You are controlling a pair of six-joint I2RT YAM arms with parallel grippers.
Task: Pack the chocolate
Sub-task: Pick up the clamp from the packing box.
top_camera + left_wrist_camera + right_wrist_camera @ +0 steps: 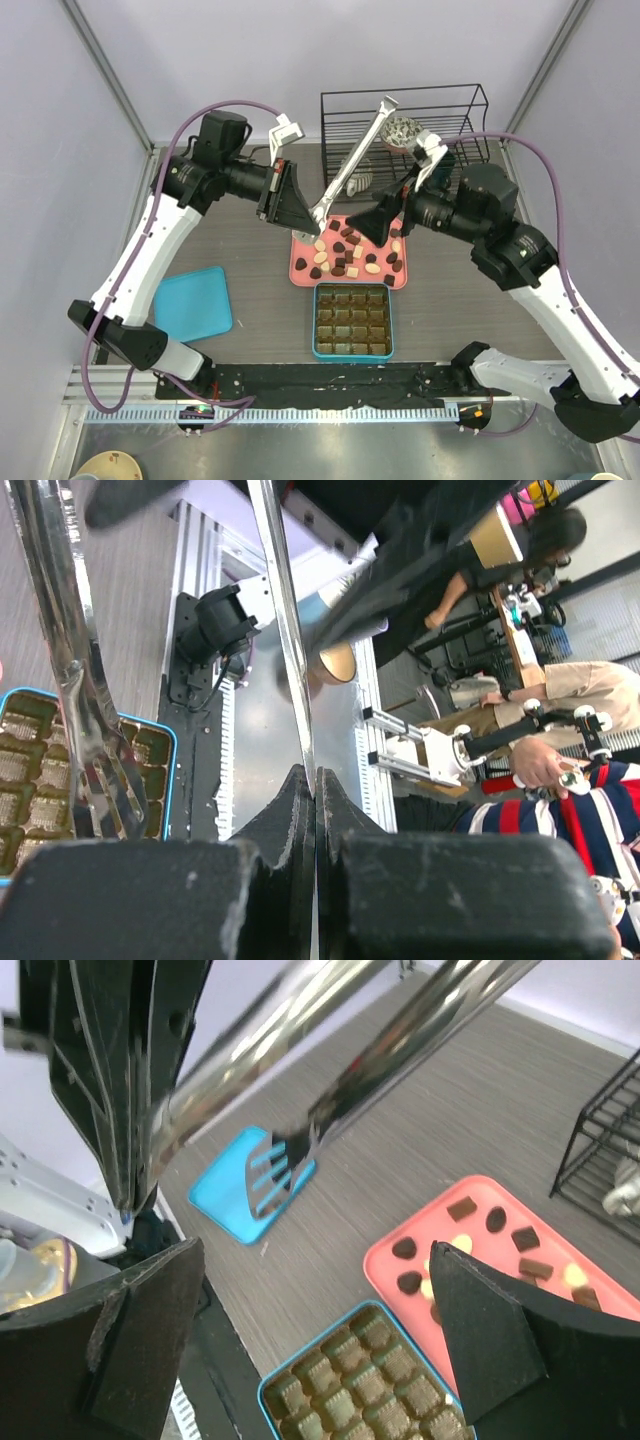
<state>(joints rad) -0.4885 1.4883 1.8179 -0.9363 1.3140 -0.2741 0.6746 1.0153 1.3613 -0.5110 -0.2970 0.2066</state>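
Observation:
Small dark, mid-brown and cream chocolate [352,252] pieces lie scattered on the pink tray [298,272]; some also show in the right wrist view as chocolate [461,1208] on the tray [385,1260]. Metal tongs [352,160] slant from the rack down to the tray's back left corner. My left gripper [305,222] is shut on one arm of the tongs [282,630], near the tip; the left gripper [316,775] shows no gap. My right gripper [375,228] hovers open over the tray, and the right gripper [310,1330] holds nothing. The teal box [315,322] with brown compartments sits in front of the tray.
A black wire rack [403,100] stands behind the tray with a round patterned bowl [402,130] in it. The teal lid [193,302] lies flat at the left, also seen as the lid [235,1185]. A black and aluminium rail [330,385] runs along the near edge.

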